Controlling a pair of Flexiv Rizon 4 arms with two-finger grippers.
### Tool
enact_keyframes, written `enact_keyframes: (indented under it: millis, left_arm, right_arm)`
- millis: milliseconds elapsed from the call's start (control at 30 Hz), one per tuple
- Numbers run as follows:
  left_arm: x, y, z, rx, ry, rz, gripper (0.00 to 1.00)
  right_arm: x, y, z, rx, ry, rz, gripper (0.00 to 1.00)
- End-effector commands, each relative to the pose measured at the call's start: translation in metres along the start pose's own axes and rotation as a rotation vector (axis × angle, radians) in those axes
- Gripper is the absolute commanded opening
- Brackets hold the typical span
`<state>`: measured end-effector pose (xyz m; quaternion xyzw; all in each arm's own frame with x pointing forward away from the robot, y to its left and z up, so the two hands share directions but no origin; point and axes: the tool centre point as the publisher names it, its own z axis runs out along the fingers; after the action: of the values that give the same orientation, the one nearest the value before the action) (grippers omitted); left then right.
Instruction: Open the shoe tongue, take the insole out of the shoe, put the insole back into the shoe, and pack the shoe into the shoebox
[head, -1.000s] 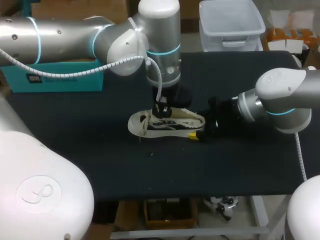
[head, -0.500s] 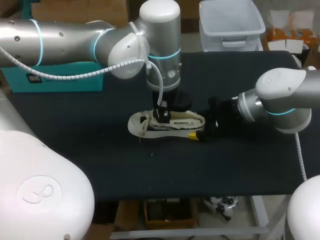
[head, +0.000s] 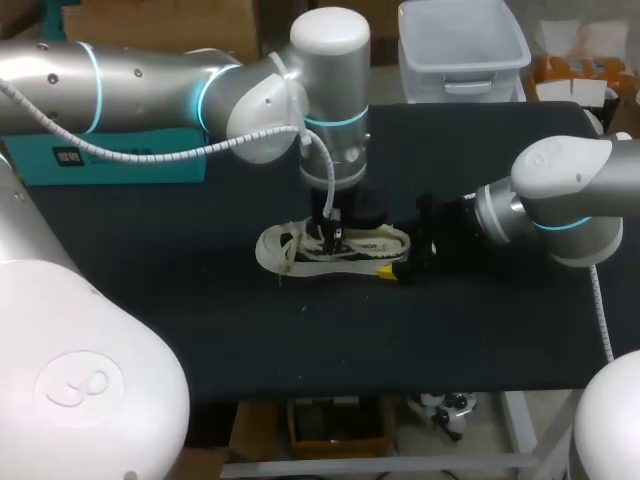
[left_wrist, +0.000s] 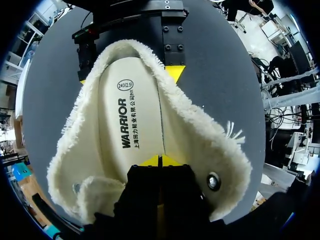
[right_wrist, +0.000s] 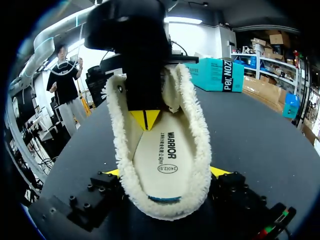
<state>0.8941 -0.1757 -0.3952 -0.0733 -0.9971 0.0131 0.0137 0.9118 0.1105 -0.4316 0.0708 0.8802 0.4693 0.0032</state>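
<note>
Over the tabletop (head: 200, 330) from the left, the left end effector (left_wrist: 160, 160) stands inside the shoe (head: 285, 250). Its yellow tips are pressed together against the insole (left_wrist: 134, 116), with nothing visibly pinched. The shoe lies mid-tabletop, toe toward the left. At its fleecy heel, the right end effector (right_wrist: 166, 172) clamps it from both sides.

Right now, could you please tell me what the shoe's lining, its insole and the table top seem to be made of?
Lining: cream fleece or faux fur, judging by its shaggy pile.
Insole: probably smooth matte fabric or foam; flat, printed surface.
Table top: dark, dull, likely a cloth or mat; unclear which.
</note>
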Motion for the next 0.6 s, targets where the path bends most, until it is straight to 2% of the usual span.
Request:
enact_keyframes:
  millis: [33,233,433,600]
  left_arm:
    - [0.0046,0.0013,0.0111,-0.003,-0.013,-0.013,0.0]
    - [0.0094,0.0014,0.0183,-0.015,-0.017,-0.017,0.01]
    - [0.0125,0.004,0.0164,-0.007,-0.025,-0.014,0.19]
    - [0.0129,0.0044,0.0157,-0.004,-0.031,-0.013,0.23]
  right_arm:
    - [-0.0008,-0.0046,-0.0009,-0.003,0.002,0.001,0.0]
    - [-0.0008,-0.0046,-0.0009,-0.003,0.002,0.001,0.0]
    - [-0.0008,-0.0046,-0.0009,-0.003,0.002,0.001,0.0]
    - [-0.0008,-0.0046,-0.0009,-0.003,0.002,0.001,0.0]
